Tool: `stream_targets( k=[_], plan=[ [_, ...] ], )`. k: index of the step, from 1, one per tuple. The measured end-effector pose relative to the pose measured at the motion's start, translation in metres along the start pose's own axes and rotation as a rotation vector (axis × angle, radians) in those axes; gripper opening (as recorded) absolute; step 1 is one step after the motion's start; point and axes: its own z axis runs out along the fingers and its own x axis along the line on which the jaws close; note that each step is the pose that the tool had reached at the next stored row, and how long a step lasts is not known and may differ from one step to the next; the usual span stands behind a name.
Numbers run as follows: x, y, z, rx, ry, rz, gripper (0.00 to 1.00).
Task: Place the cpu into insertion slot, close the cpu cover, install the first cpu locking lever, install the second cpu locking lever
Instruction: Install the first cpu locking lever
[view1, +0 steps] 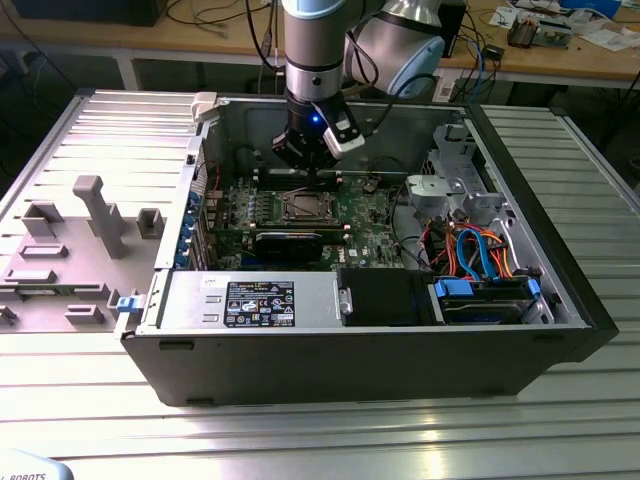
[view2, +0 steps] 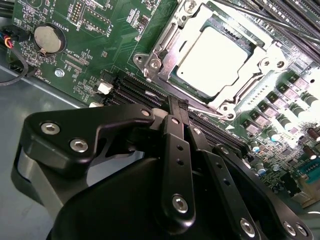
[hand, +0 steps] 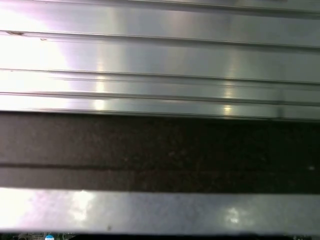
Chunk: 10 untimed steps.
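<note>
The cpu (view2: 212, 57), a silvery square chip, lies in the insertion slot (view1: 305, 207) on the green motherboard. The cpu cover (view2: 167, 40), a thin metal frame, lies flat around the chip. A thin metal locking lever (view2: 212, 111) runs along the socket edge nearest my fingers. My gripper (view2: 179, 106) hangs just above that edge with its black fingers (view2: 176, 150) pressed together and nothing visible between them. In the exterior view the gripper (view1: 305, 168) is inside the open computer case, just behind the socket.
Black memory slots (view2: 132, 87) and a coin battery (view2: 49, 39) lie beside the socket. A long black card (view1: 290, 243), the power supply box (view1: 250, 300) and a drive cage with blue and orange cables (view1: 480, 262) crowd the case. Grey fixtures (view1: 90, 215) stand at the exterior view's left.
</note>
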Motion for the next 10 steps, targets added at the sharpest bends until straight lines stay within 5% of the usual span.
stream_targets(
  k=[10],
  plan=[
    [-0.0053,-0.0004,0.0043,0.0001,0.0000,0.001,0.11]
  ],
)
